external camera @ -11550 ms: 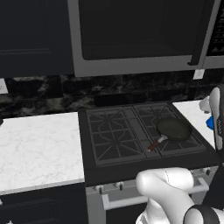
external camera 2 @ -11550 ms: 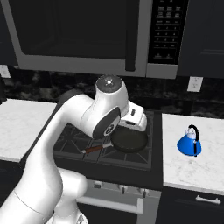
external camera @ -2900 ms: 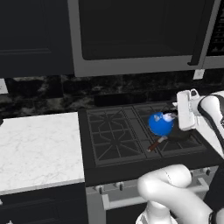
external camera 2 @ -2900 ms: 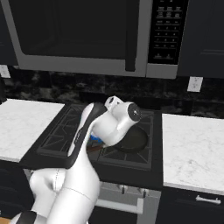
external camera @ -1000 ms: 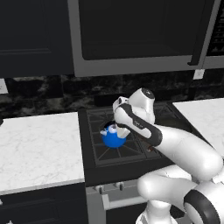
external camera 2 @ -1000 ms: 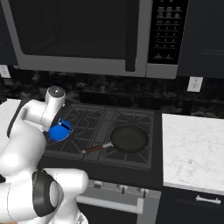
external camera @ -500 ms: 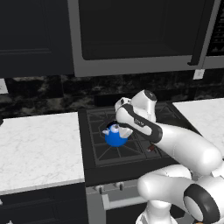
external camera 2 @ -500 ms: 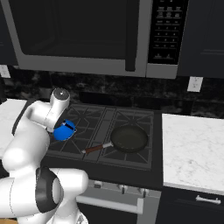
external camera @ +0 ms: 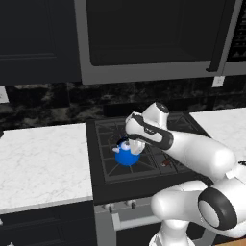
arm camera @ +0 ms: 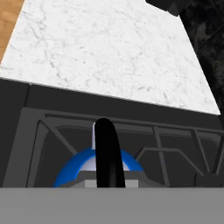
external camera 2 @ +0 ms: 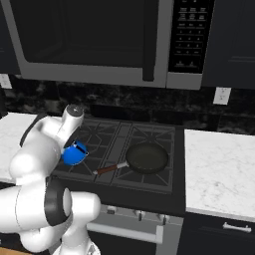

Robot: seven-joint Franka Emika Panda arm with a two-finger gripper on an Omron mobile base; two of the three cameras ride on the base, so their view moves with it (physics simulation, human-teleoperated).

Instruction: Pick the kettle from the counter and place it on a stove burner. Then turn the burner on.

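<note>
I have the small bright-blue cone-shaped kettle (external camera: 127,155) over the front-left square black cast-iron stove burner (external camera: 126,166) of the black gas cooktop – I cannot tell whether its base touches the grate. My fingers (external camera: 130,145) are pressed tightly shut on the kettle's black arched handle (arm camera: 106,153), which runs straight up the middle of the hand view. In the right base view the kettle (external camera 2: 73,154) shows beside the white arm's wrist, left of the black frying pan with a brown handle (external camera 2: 144,159), which sits on the front-right grate – well apart from the kettle. The white marble worktop (external camera: 41,163) with faint grey veining lies just left of the cooktop.
</note>
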